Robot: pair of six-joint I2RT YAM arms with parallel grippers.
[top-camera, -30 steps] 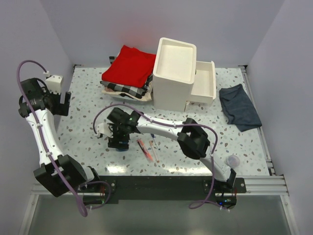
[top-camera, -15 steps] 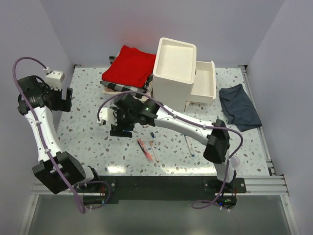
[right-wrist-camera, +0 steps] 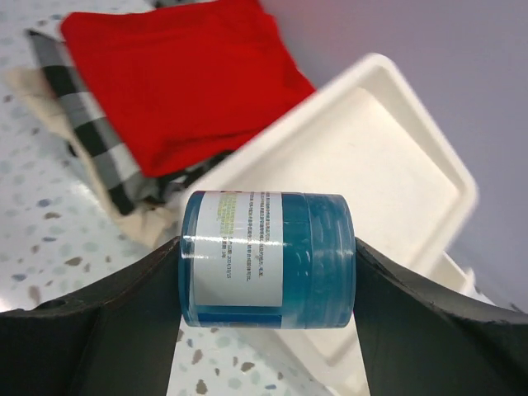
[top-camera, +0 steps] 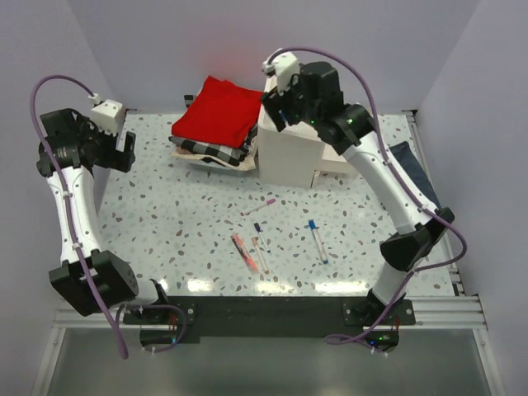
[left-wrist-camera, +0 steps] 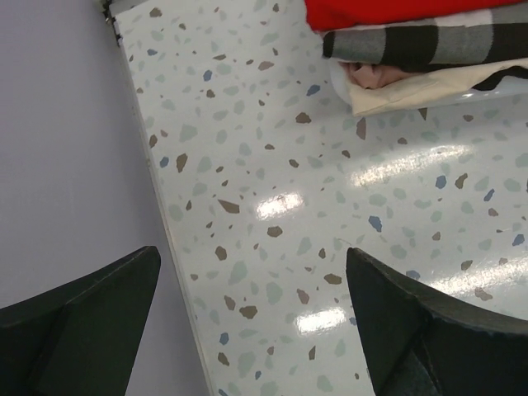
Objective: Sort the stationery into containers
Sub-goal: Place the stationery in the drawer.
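**Operator:** What has changed in the last second?

**Spotter:** Your right gripper (top-camera: 279, 97) was low over the table near 9 o'clock of the loose pens; it has swung up and away to 12 o'clock, above the white drawer unit (top-camera: 285, 157). It took the blue jar with it, so the pick looks done and you are on the carry to a container.

**Operator:** How does the jar sit in the fingers?

**Spotter:** In the wrist view it lies squarely between them, one pad on each flat end, label towards the camera; the jaws are closed onto it. The unit's top tray (right-wrist-camera: 388, 165) lies behind the jar, mostly towards 1 o'clock, so I judge you are over its near corner and not yet centred; the red and checked cloths (right-wrist-camera: 181, 74) sit at 11 o'clock.

**Operator:** And the rest?

**Spotter:** Your left gripper (left-wrist-camera: 252, 256) hangs at the table's 9 o'clock edge, fingers wide, nothing between them. The pink-capped pen (top-camera: 259, 206), blue-capped pen (top-camera: 317, 239) and orange-red marker (top-camera: 242, 252) lie unsorted at 6 o'clock of the unit.
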